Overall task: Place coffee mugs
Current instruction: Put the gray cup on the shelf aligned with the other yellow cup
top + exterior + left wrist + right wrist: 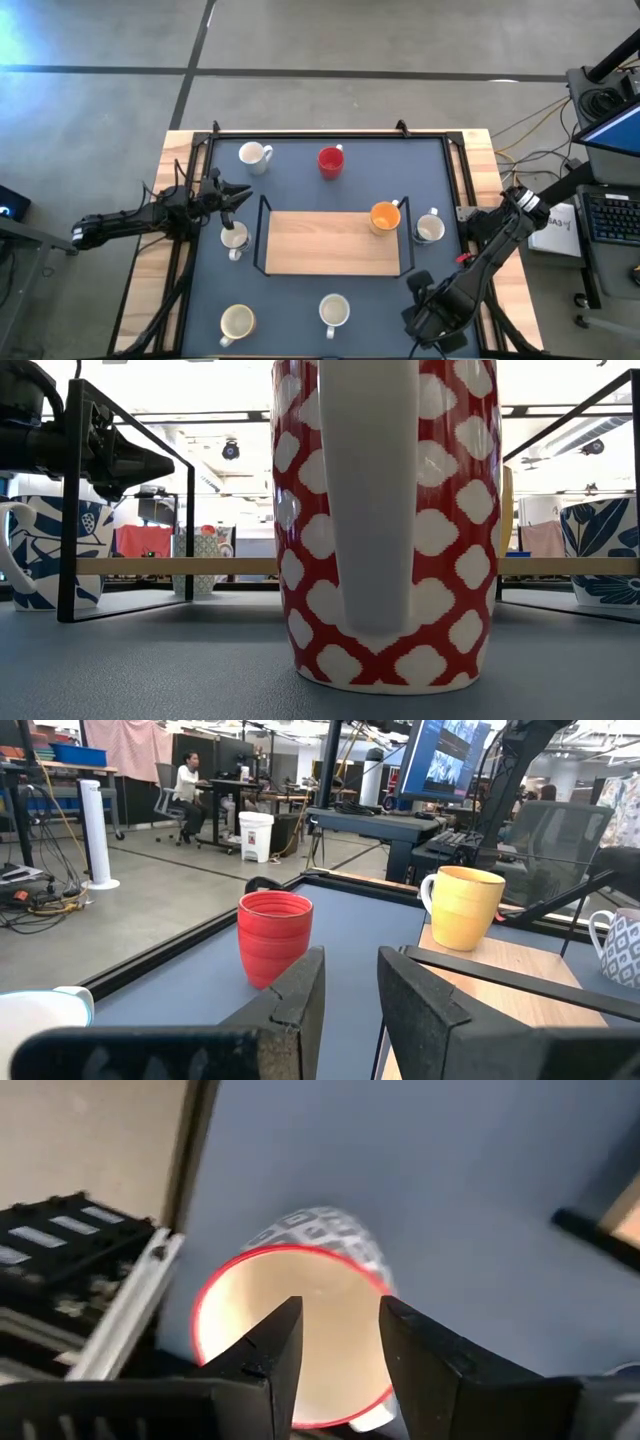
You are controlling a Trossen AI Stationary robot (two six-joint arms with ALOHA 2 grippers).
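Seven mugs show from above: white (252,155), red (331,160), orange (385,216) on the wooden rack board, white (430,228), white (234,238), cream (237,321) and white (334,310). An eighth, red-rimmed patterned mug (290,1330) stands on the mat under my right gripper (340,1315), which is open and points down over its mouth near the table's near right corner (420,287). My left gripper (245,193) is open and level, just above the white mug at the rack's left end. It faces the red mug (273,935) and the orange mug (465,905).
A black wire rack with a wooden board (330,240) fills the mat's middle. In the low view a red-and-white patterned mug (385,520) stands close, its handle toward the near edge, with my left gripper (150,460) behind it. A raised frame (330,132) edges the mat.
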